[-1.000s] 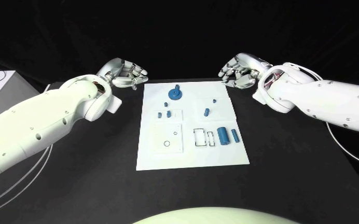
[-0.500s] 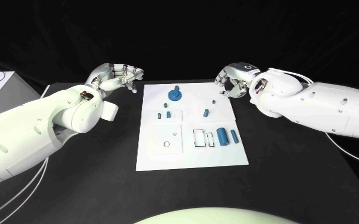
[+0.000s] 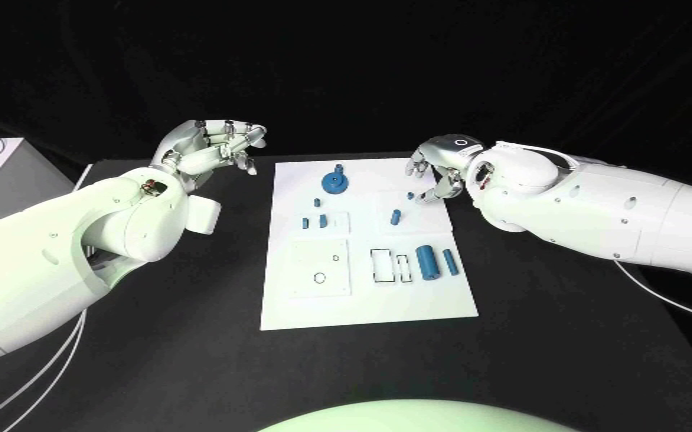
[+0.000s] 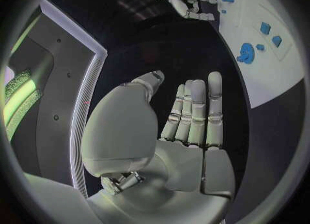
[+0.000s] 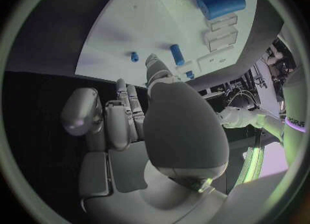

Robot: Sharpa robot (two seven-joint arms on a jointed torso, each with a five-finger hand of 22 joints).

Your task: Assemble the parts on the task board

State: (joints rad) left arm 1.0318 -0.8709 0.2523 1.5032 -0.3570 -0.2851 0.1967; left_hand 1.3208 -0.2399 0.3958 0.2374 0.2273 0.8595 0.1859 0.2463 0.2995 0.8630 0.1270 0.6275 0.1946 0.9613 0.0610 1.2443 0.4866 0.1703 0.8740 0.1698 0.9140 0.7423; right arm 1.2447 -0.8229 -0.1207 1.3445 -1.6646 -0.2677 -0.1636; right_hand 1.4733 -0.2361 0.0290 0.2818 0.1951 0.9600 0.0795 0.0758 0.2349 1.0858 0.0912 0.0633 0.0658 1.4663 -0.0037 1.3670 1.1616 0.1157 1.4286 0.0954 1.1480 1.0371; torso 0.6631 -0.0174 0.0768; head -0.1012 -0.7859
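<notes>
You see both hands holding nothing, left hand spread at ten o'clock of the task board, right hand curled, its fingertips partly hidden.

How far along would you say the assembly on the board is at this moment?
Barely begun. Neither the left hand nor the right hand holds anything. The right hand hovers at the task board edge. The blue parts, like the round disc and large cylinder, lie separate, unassembled.
</notes>
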